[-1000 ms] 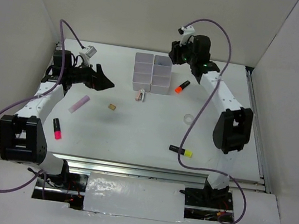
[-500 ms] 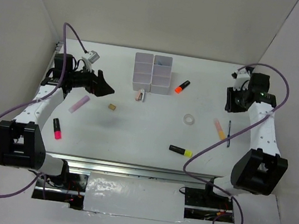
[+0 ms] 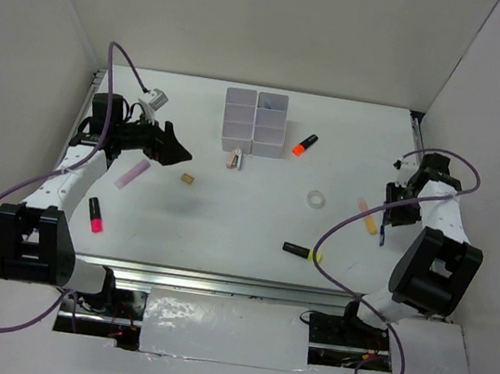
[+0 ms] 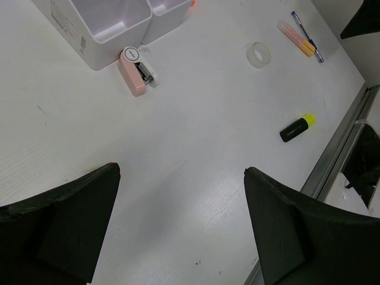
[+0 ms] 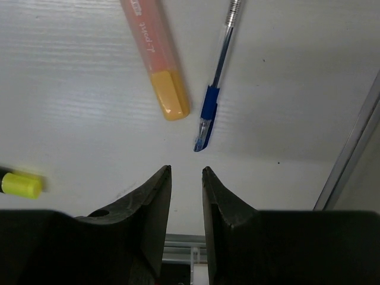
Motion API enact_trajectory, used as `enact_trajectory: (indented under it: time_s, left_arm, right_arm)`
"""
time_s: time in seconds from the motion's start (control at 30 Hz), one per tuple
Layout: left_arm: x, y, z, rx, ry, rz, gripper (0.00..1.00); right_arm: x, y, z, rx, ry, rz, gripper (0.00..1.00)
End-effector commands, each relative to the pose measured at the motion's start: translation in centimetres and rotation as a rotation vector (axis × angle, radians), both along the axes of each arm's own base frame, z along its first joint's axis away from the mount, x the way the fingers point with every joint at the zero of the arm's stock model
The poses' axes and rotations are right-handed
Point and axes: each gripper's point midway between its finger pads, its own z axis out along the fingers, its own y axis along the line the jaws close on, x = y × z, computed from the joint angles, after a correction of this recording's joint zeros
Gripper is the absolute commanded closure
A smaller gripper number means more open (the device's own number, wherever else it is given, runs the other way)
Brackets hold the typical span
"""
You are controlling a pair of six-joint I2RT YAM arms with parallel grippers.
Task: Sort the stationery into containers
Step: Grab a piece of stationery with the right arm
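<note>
The white containers (image 3: 255,120) stand at the back centre. Stationery lies scattered: an orange highlighter (image 3: 304,144), a clear tape ring (image 3: 316,199), a yellow-and-black highlighter (image 3: 301,251), a tan eraser cube (image 3: 188,179), a pink marker (image 3: 132,173) and a red-and-black highlighter (image 3: 94,214). My right gripper (image 5: 186,169) hovers at the right, open by a narrow gap and holding nothing. Just ahead of its tips lie a blue pen (image 5: 217,83) and a pink marker with an orange cap (image 5: 155,56). My left gripper (image 4: 181,169) is wide open and empty over bare table at the left.
A small pink-and-white object (image 4: 136,70) lies against the front of the containers. The table's metal rail (image 5: 350,148) runs close to the right of the blue pen. White walls enclose the table on three sides.
My right arm has swung from the containers at the back to the right side of the table and come down over the blue pen. The left arm has barely moved.
</note>
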Motion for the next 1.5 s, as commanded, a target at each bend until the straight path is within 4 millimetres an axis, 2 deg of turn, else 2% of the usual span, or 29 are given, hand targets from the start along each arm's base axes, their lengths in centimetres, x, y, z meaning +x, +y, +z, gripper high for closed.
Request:
enact_trajectory:
  time_s: [0.0,0.13,0.37,0.73,0.9,1.07,1.17,1.3,1.37,1.47]
  left_arm:
    - [0.5,-0.2,1.2,0.008,-0.074,-0.023,0.02]
    - [0.5,-0.2,0.8,0.011,-0.067,-0.025,0.01]
    - [0.8,-0.2,0.4,0.005,-0.051,-0.022,0.01]
    - [1.3,-0.2,0.1,-0.001,-0.035,-0.018,0.02]
    - [1.6,-0.2,-0.2,0.004,-0.029,-0.016,0.02]
    - [1.8,-0.1,-0.3,0.005,-0.022,-0.01,0.02]
    - [2.0,0.1,-0.3,0.013,-0.025,0.001,0.02]
    - [2.1,0.1,0.1,0.017,-0.03,0.001,0.02]
    - [1.9,0.1,0.4,0.022,-0.036,-0.004,0.03]
    - [1.5,0.1,2.1,0.03,-0.088,-0.014,0.04]
  right_arm:
    - [2.4,-2.2,0.1,-0.029,-0.059,-0.057,0.65]
    - [3.5,-3.1,-1.5,-0.016,-0.021,-0.085,0.62]
    - [6.4,-3.7,-2.5,-0.011,-0.021,-0.084,0.59]
    - [8.1,-3.6,-5.5,-0.007,0.029,-0.062,0.59]
    - [8.9,-3.8,-6.2,0.008,0.041,-0.058,0.61]
    - [9.1,-3.4,-7.1,0.043,0.074,-0.048,0.69]
    - [9.5,-3.2,-7.1,0.066,0.072,-0.044,0.78]
    - [9.2,-2.8,-6.8,0.072,0.089,-0.032,0.95]
    - [9.4,-2.5,-5.3,0.075,0.055,-0.023,1.0]
    - [10.4,-1.1,-0.2,0.11,-0.048,0.011,1.0]
